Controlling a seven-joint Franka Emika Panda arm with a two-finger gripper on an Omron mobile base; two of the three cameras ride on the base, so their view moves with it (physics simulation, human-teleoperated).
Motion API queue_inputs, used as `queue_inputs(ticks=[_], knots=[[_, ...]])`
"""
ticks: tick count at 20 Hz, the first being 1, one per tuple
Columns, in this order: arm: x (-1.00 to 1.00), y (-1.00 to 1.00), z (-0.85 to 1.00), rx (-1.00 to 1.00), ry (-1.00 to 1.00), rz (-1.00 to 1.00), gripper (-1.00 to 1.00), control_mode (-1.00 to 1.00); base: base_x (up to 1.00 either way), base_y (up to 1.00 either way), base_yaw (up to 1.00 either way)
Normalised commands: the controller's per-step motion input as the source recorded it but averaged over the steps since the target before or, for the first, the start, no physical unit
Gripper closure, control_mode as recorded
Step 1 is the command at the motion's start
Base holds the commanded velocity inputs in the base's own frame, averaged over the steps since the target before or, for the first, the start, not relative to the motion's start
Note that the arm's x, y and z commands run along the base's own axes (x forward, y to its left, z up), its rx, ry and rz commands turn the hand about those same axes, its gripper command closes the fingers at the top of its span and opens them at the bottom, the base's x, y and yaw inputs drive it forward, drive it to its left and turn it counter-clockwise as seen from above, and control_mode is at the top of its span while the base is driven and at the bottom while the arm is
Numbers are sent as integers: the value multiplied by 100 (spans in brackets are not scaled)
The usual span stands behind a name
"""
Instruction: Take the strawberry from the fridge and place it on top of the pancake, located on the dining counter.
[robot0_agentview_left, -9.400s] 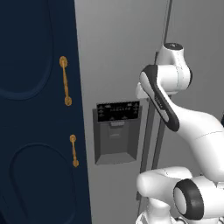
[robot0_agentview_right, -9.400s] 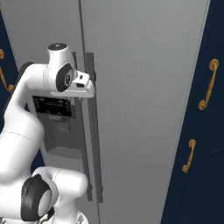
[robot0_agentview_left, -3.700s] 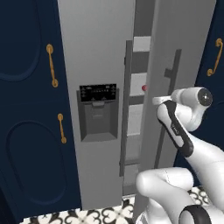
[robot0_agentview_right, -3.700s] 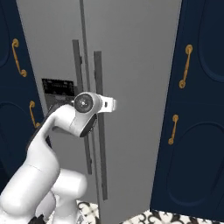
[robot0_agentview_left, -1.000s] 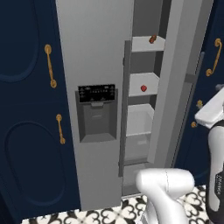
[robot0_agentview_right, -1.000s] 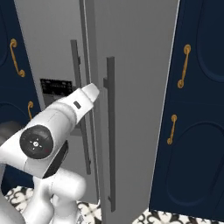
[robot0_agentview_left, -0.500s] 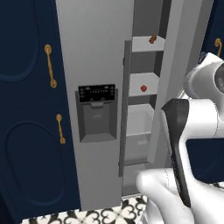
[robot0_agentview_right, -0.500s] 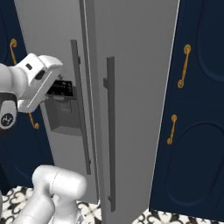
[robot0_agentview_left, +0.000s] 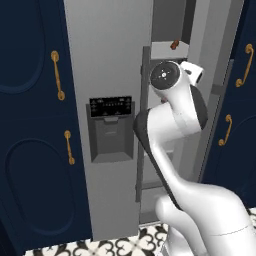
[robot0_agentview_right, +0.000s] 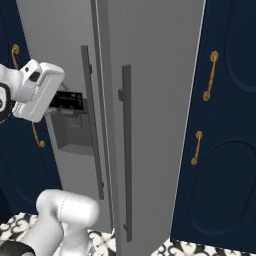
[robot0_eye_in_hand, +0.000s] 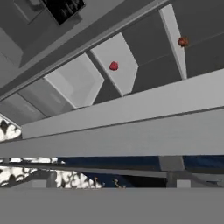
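Observation:
The fridge (robot0_agentview_left: 107, 75) is tall and grey, with a black dispenser panel (robot0_agentview_left: 111, 106) on its left door. Its right door (robot0_agentview_right: 150, 100) stands ajar. In the hand view the strawberry (robot0_eye_in_hand: 113, 66), tiny and bright red, lies on a pale shelf (robot0_eye_in_hand: 124, 70) inside, well ahead of the hand. My gripper (robot0_agentview_right: 40, 90) hangs raised in front of the door gap at dispenser height; its fingertips are hidden and nothing is seen in them. My arm (robot0_agentview_left: 175, 115) hides the strawberry in the left base view. The pancake and the dining counter are out of view.
A brownish-orange oblong item (robot0_agentview_left: 174, 44) lies on a higher shelf, also seen as the small brown lump (robot0_eye_in_hand: 183, 41). Navy cabinets with gold handles (robot0_agentview_left: 57, 75) (robot0_agentview_right: 212, 75) flank the fridge. The ajar door's edge (robot0_eye_in_hand: 131, 131) crosses the hand view. Patterned tiles (robot0_agentview_left: 115, 246) cover the floor.
The arm has swung up from the right edge to stand in front of the door gap, covering the strawberry in the left base view. The door has not moved.

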Motion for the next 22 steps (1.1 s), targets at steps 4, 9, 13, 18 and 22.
queue_inputs(ticks=[4,9,13,18,22], knots=[[78,-10,-32,-1,0,-14,-100,-100,0,0,0],[74,-23,-24,0,0,-10,-100,-100,0,0,0],[55,-45,-19,0,-7,-3,-100,-100,0,0,0],[44,-41,-15,0,-4,0,-100,-100,0,0,0],[26,-31,-12,0,-1,0,-100,-100,0,0,0]])
